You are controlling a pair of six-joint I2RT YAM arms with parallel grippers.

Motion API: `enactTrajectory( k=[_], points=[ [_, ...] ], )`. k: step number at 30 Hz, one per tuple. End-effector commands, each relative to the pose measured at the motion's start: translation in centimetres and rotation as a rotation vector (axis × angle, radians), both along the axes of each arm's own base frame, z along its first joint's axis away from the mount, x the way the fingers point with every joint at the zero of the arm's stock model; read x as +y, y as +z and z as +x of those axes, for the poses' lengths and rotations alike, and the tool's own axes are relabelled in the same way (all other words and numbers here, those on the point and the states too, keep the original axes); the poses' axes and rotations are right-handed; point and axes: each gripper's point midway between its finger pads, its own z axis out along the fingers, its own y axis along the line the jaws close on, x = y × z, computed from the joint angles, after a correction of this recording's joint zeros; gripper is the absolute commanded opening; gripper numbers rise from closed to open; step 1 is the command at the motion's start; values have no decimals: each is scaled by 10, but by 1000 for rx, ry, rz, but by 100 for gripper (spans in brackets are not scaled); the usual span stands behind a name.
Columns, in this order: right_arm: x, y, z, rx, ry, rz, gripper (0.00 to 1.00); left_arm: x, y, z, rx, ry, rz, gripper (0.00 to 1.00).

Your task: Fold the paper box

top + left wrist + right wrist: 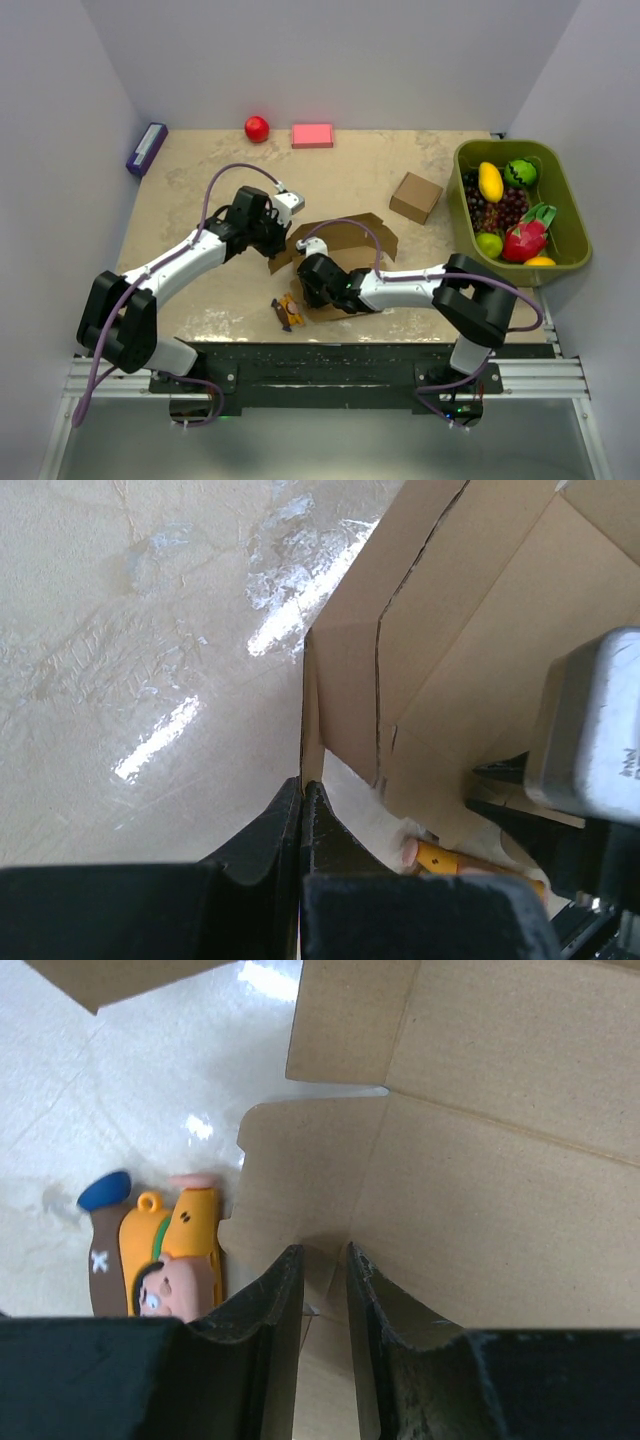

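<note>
The paper box (345,243) is a brown cardboard cut-out lying mid-table with some flaps raised. My left gripper (276,238) is at its left end. In the left wrist view its jaws (303,784) are shut on the thin edge of an upright flap (345,670). My right gripper (316,282) is on the sheet's near left part. In the right wrist view its jaws (322,1253) stand a narrow gap apart, with the tips against the cardboard (480,1180) at a crease, and I see nothing clamped between them.
A small cube-like cardboard box (415,197) sits at right. A green basket (560,190) of fruit stands at the far right. A cartoon toy figure (288,312) lies near the sheet's front-left corner and also shows in the right wrist view (165,1250). A red ball (257,128), a pink block (312,135) and a purple object (146,148) lie at the back.
</note>
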Motion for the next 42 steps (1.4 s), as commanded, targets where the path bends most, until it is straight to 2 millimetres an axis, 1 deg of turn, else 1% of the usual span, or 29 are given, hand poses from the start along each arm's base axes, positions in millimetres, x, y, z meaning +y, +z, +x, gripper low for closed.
enactTrajectory(
  k=[1, 3, 6, 7, 8, 10, 11, 14, 15, 16, 18, 20, 21, 23, 26, 27, 28, 30, 31, 34, 35, 37, 38, 40, 42],
  points=[
    [-29, -25, 1, 13, -82, -198, 27, 0, -4, -7, 22, -15, -3, 0],
    [-28, -26, -1, 21, -82, -203, 27, 0, -3, -7, 18, -15, -5, 0],
    [-20, -15, -3, 37, -87, -154, 33, 0, -3, -7, 18, -15, -5, 0],
    [-16, -8, -3, 41, -91, -128, 39, 0, -3, -8, 18, -17, -5, 0],
    [-12, 3, 0, 28, -99, -95, 41, 0, -2, -8, 17, -16, -4, 0],
    [-6, 18, 3, 17, -118, -44, 48, 0, -1, -7, 12, -17, -3, 0],
    [-2, 30, 6, 3, -129, -3, 50, 1, -1, -8, 10, -18, -3, 0],
    [2, 46, 14, -16, -160, 69, 59, 1, 0, -7, 2, -22, -4, 0],
    [6, 58, 19, -35, -168, 119, 61, 1, 0, -8, 4, -22, -3, 0],
    [5, 61, 22, -43, -177, 135, 64, 1, 0, -8, 2, -23, -3, 0],
    [10, 72, 30, -69, -174, 187, 68, 1, 0, -8, 1, -25, -4, 0],
    [9, 74, 36, -81, -178, 207, 69, 0, 0, -9, 4, -27, -3, 0],
    [13, 76, 39, -89, -166, 227, 70, 0, 0, -8, 2, -27, -5, 0],
    [17, 77, 45, -97, -166, 247, 70, 1, 0, -8, 0, -28, -3, 0],
    [22, 73, 49, -97, -162, 260, 70, 0, -1, -8, 3, -30, -2, 0],
    [22, 73, 51, -105, -171, 264, 70, 1, -1, -8, 4, -28, -4, 0],
    [20, 68, 53, -106, -184, 259, 70, 0, -1, -9, 4, -32, -4, 0],
    [21, 69, 58, -125, -209, 281, 70, 0, -1, -9, 5, -32, -3, 0],
    [19, 66, 59, -131, -216, 280, 70, 0, -1, -9, 6, -34, -5, 0],
    [25, 66, 65, -143, -217, 293, 70, -1, 0, -9, 4, -34, -9, 0],
    [25, 60, 66, -141, -222, 281, 69, -1, 0, -9, 6, -34, -8, 0],
    [27, 57, 67, -142, -223, 275, 69, -1, 0, -9, 5, -34, -8, 0],
    [25, 50, 69, -142, -233, 257, 69, -1, 0, -9, 4, -35, -8, 0],
    [24, 46, 72, -141, -249, 239, 68, 0, -1, -10, 7, -35, -6, 0],
    [19, 36, 73, -134, -269, 210, 66, 0, 0, -9, 3, -34, -7, 0]
  ],
)
